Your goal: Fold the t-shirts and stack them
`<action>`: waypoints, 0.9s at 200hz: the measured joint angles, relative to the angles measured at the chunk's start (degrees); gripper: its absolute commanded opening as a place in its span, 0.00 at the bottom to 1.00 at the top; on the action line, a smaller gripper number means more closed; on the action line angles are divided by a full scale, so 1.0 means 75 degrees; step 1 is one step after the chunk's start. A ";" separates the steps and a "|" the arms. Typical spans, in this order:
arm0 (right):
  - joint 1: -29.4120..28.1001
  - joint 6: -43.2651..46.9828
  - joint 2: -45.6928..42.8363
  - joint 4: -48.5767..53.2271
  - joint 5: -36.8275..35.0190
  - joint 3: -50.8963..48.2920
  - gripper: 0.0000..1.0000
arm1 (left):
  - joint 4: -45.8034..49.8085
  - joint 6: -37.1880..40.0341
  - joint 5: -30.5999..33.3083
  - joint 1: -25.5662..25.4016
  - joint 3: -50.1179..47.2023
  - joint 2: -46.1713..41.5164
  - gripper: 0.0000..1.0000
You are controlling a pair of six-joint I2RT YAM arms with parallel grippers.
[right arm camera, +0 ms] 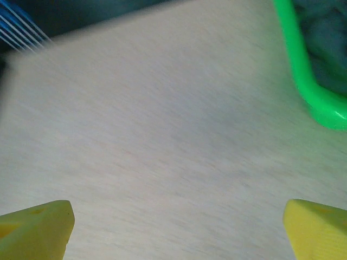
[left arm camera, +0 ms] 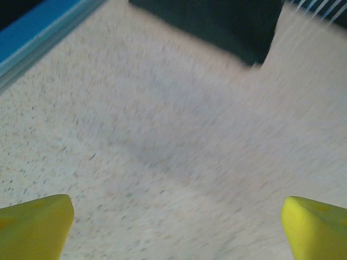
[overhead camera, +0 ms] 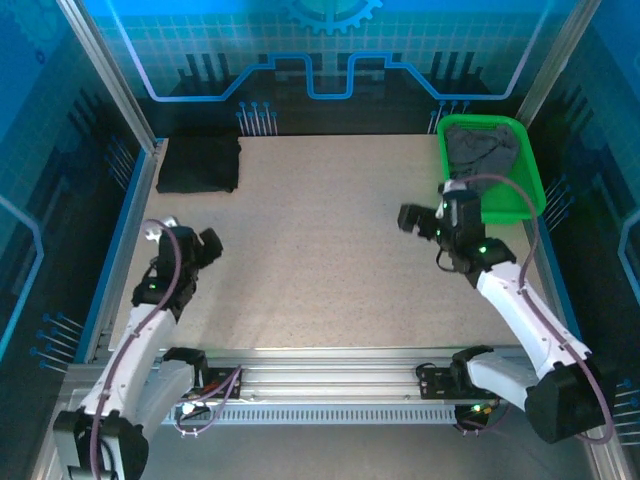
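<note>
Speckled beige table [overhead camera: 330, 260] enclosed by blue circuit-patterned walls [overhead camera: 330, 50], brightly lit.

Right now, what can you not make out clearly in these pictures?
- Black t-shirt, left wrist view: blurred, cut off by the top edge; its folds are unreadable.
- Grey t-shirt, top view: bunched in the green basket; the right arm covers its near part.
- Same grey t-shirt, right wrist view: blurred, cut off by the right edge.
</note>
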State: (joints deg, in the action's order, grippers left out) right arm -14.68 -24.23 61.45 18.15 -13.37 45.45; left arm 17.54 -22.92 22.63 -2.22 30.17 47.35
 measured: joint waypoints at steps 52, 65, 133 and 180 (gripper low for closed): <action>0.0729 0.1597 0.0705 -0.1687 -0.0991 -0.2072 1.00 | -0.3244 0.1087 -0.0350 0.0017 -0.1131 0.2337 0.99; 0.0898 0.1757 0.1087 -0.2282 -0.0927 -0.2171 1.00 | -0.3972 0.1250 -0.0388 0.0058 -0.1122 0.2862 0.99; 0.1262 0.2492 0.2801 -0.4978 -0.0015 -0.1871 1.00 | -0.7283 0.1734 -0.0804 0.0545 -0.1096 0.4392 0.99; 0.1530 0.2853 0.3013 -0.6467 0.0801 -0.2154 1.00 | -0.9868 0.2127 -0.0921 0.0405 -0.2224 0.4896 0.99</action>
State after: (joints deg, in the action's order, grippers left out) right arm -3.20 -2.83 84.05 -30.35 -7.35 29.30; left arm -56.47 -6.96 15.73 0.82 13.50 84.07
